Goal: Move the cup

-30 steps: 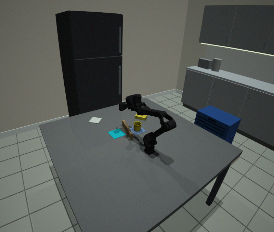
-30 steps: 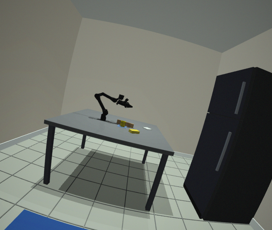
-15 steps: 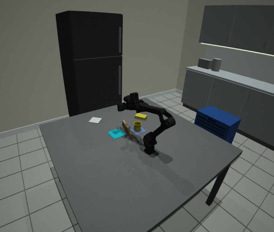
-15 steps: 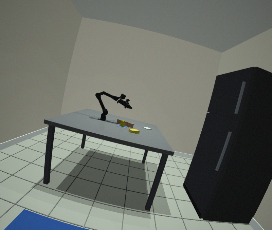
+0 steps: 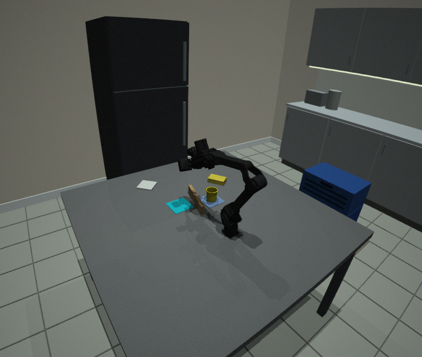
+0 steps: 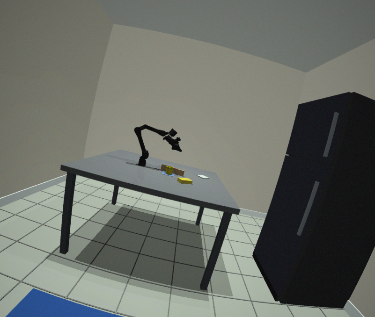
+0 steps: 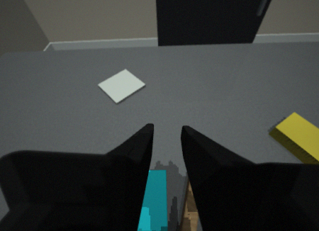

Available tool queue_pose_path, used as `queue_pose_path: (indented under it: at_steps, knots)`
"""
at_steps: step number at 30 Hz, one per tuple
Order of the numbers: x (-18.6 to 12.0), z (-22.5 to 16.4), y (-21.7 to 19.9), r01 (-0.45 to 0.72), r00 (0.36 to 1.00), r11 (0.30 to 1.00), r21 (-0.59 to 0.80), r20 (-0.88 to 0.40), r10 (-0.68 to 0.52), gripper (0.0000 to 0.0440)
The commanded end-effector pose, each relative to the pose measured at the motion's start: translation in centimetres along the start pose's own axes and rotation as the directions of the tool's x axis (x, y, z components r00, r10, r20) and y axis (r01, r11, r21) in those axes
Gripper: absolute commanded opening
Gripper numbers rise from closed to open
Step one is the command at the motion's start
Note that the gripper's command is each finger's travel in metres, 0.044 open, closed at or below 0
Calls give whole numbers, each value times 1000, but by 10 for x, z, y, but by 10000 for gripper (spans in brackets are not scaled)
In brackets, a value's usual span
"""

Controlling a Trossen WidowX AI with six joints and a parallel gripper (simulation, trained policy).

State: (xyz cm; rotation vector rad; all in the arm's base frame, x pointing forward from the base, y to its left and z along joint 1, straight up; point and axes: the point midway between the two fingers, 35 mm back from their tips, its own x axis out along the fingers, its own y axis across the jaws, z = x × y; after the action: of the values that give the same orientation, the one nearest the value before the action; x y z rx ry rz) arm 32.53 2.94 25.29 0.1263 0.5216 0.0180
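A yellow cup (image 5: 211, 195) (image 6: 169, 170) stands upright on the blue pad (image 5: 219, 201), to the right of the wooden barrier in the top view. The marbles inside cannot be made out. The other pad, cyan (image 5: 173, 205) (image 7: 158, 181), lies on the barrier's left side with no cup on it. My gripper (image 6: 180, 150) (image 7: 167, 130) is in the air above and beyond the barrier, tilted downward. Its fingers stand a narrow gap apart with nothing between them. The cup is not in the wrist view.
The low wooden barrier (image 5: 195, 199) (image 6: 179, 171) (image 7: 190, 216) stands between the two pads. A yellow block (image 5: 217, 178) (image 6: 184, 180) (image 7: 301, 131) lies beyond the cup. A flat white tile (image 5: 146, 185) (image 6: 202, 176) (image 7: 121, 86) lies farther off to the left in the top view.
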Motion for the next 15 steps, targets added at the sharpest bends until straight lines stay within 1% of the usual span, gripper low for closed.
queue_pose_path:
  at_steps: [1,7,15]
  knots:
    - [0,1,1,7,999,1000,9,-36,-7,96]
    - [3,-6,2,22,991,1000,14,-129,-20,99]
    - [5,-17,1,48,967,999,5,-251,-45,115]
